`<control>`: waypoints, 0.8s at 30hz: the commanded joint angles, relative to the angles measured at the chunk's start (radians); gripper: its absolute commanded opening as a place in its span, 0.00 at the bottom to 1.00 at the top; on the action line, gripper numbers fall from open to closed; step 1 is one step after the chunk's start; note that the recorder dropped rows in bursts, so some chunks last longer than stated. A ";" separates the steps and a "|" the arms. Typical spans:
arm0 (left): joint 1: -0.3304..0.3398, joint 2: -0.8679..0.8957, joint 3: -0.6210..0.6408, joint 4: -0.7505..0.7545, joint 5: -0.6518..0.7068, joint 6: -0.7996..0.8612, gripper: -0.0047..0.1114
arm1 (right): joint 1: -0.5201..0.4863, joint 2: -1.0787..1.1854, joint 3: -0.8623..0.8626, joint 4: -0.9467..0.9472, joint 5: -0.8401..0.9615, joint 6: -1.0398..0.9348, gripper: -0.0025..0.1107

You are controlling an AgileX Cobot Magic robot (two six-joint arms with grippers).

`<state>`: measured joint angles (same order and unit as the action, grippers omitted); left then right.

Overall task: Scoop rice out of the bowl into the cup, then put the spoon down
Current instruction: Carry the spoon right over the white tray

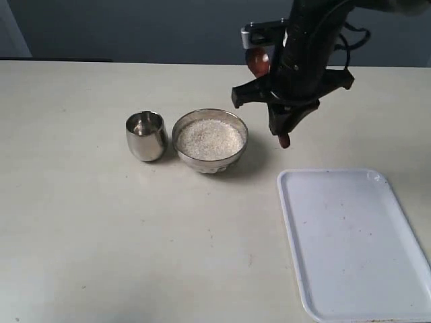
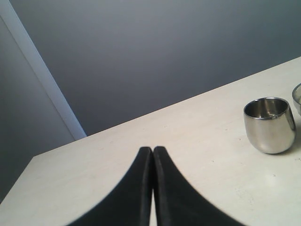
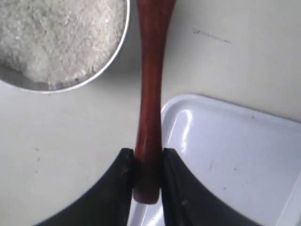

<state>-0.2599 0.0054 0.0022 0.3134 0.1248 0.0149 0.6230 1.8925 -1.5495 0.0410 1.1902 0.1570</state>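
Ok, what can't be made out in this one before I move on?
- The head of the spoon: cut off by the picture's edge in the right wrist view and largely hidden by the right arm in the exterior view, so its load is unknown.
- Bottom of the cup: hidden by its own wall in the left wrist view, too small in the exterior view.
- The left end effector: outside the exterior view.

Exterior: my right gripper (image 1: pixel 285 128) hides most of spoon (image 1: pixel 258 62); only red bits show above and below it. Tray (image 1: pixel 350 249) cut by right and bottom edges. Right wrist: spoon head past frame edge, bowl (image 3: pixel 108 63) cropped. Inside of cup (image 1: pixel 145 134) too small and shiny for me to read.
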 commanded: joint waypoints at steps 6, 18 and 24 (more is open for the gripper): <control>0.000 -0.005 -0.002 0.000 -0.003 -0.007 0.04 | -0.007 -0.300 0.398 0.041 -0.190 0.077 0.02; 0.000 -0.005 -0.002 -0.002 -0.003 -0.007 0.04 | -0.005 -0.496 0.750 0.220 -0.323 0.079 0.02; 0.000 -0.005 -0.002 -0.002 -0.003 -0.007 0.04 | -0.005 -0.500 0.841 0.258 -0.394 0.065 0.02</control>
<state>-0.2599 0.0054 0.0022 0.3134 0.1248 0.0149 0.6227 1.4035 -0.7315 0.2826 0.8392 0.2327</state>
